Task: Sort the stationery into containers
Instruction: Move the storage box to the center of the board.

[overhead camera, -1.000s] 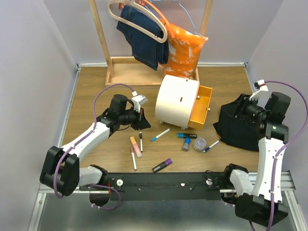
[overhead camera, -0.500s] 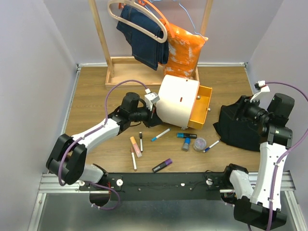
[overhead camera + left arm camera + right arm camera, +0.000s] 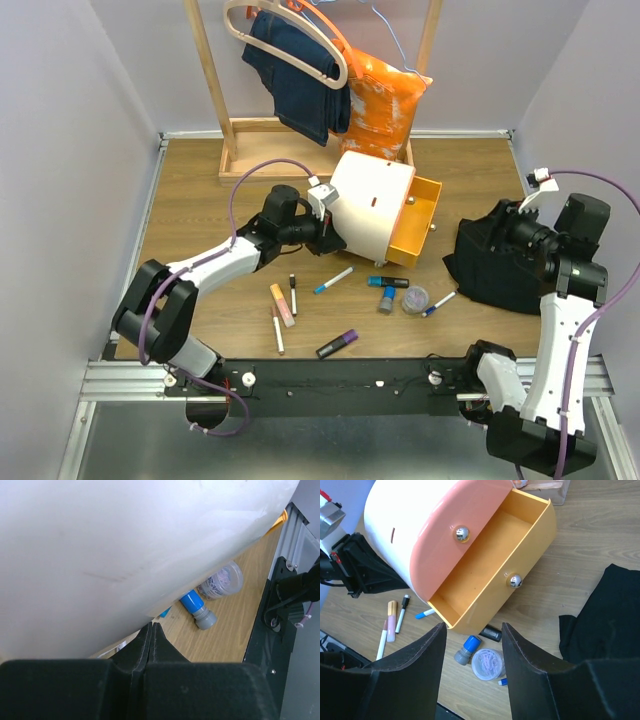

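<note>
The cream-white cabinet (image 3: 368, 203) stands mid-table, its lower orange drawer (image 3: 418, 228) pulled open and bare inside (image 3: 490, 580); the upper drawer front (image 3: 445, 545) is closed. My left gripper (image 3: 329, 236) is shut with nothing in it, its tips (image 3: 151, 625) against the cabinet's white lower side (image 3: 125, 545). My right gripper (image 3: 472, 652) hangs open above the dark cloth and holds nothing. Near the cloth lie a blue-and-grey stamp-like item (image 3: 467, 649), a clear round tub (image 3: 487, 663) and a small black item (image 3: 492, 632). Pens and markers (image 3: 281, 304) lie in front of the cabinet.
A dark folded cloth (image 3: 495, 262) lies under the right arm. A wooden rack (image 3: 225, 130) with jeans and an orange bag (image 3: 385, 105) stands at the back. A purple marker (image 3: 337, 344) and a white pen (image 3: 277, 330) lie near the front rail.
My left arm has swung right, from the pens to the cabinet's side. The cabinet has turned and tilted slightly. My right gripper has opened a little wider.
</note>
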{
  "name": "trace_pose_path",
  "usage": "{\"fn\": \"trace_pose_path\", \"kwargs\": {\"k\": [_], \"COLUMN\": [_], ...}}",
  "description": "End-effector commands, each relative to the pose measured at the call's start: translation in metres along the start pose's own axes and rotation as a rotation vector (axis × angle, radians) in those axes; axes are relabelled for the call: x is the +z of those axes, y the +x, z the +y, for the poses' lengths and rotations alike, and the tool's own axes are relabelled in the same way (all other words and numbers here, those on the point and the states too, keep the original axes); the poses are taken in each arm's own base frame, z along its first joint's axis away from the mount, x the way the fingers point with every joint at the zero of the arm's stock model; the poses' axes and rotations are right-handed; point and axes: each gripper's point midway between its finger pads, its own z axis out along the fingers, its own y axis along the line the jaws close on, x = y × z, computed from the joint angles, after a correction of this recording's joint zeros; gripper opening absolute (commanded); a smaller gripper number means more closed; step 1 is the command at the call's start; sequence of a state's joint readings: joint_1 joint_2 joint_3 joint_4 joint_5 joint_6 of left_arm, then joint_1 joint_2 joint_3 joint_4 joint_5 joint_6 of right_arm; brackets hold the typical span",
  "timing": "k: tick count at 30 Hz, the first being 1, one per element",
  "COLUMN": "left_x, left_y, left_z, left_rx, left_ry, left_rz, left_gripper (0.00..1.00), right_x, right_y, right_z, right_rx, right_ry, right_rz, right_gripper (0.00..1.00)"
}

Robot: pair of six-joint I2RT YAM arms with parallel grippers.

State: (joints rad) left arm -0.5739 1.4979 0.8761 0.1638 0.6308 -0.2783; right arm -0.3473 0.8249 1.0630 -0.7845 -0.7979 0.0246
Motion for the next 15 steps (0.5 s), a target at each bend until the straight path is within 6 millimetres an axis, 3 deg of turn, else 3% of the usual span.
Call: {"fn": "trace_pose_path", "kwargs": {"k": [1, 10, 15], "left_x": [0.007, 0.009, -0.022], "left_y": [-0.038, -0.045, -0.037], "left_z": [0.007, 0.011, -0.005], "left_rx": [0.065, 0.060, 0.012], "left_ry": [-0.039, -0.053, -0.057], "left_rz": [-0.098, -0.109, -0.078], "left_gripper": [0.00, 0.00, 0.02], "right_x": [-0.003, -0.005, -0.018], "right_y": [-0.009, -0.014, 0.005], "right_z": [0.002, 0.003, 0.019], "right_rx": [-0.058, -0.100, -0.262], "right_ry": [-0.010, -0.017, -0.114], "right_rz": [-0.006, 0.007, 0.095], "right_gripper": [0.56, 0.57, 0.61]}}
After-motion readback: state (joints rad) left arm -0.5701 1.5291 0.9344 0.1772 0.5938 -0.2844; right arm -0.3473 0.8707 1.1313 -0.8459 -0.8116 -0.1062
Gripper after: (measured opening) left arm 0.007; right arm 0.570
